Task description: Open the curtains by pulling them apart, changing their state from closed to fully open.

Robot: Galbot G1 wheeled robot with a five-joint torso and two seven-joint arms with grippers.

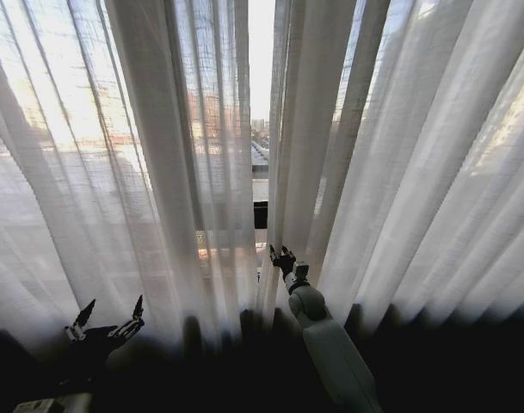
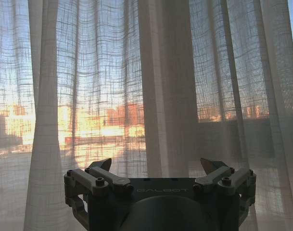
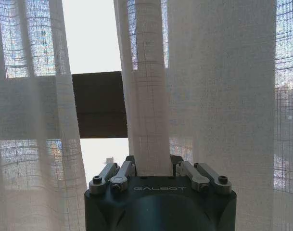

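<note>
While the curtains hang almost shut, you have both arms up at them. At far left, the left gripper sits low in front of the left curtain, fingers spread wide and holding nothing; your left wrist view shows the cloth apart from the fingertips. Moving right, a narrow gap shows between the panels, with the dark window bar visible through it. Just beside that gap, the right gripper has a fold at the inner edge of the right curtain running down between its fingers; they are still part-open around it, and closing. Risk, in my judgement: the sheer cloth may slip free on a sideways pull if you catch only one thin pleat, leaving that panel closed. The left panel remains ungrasped.
</note>
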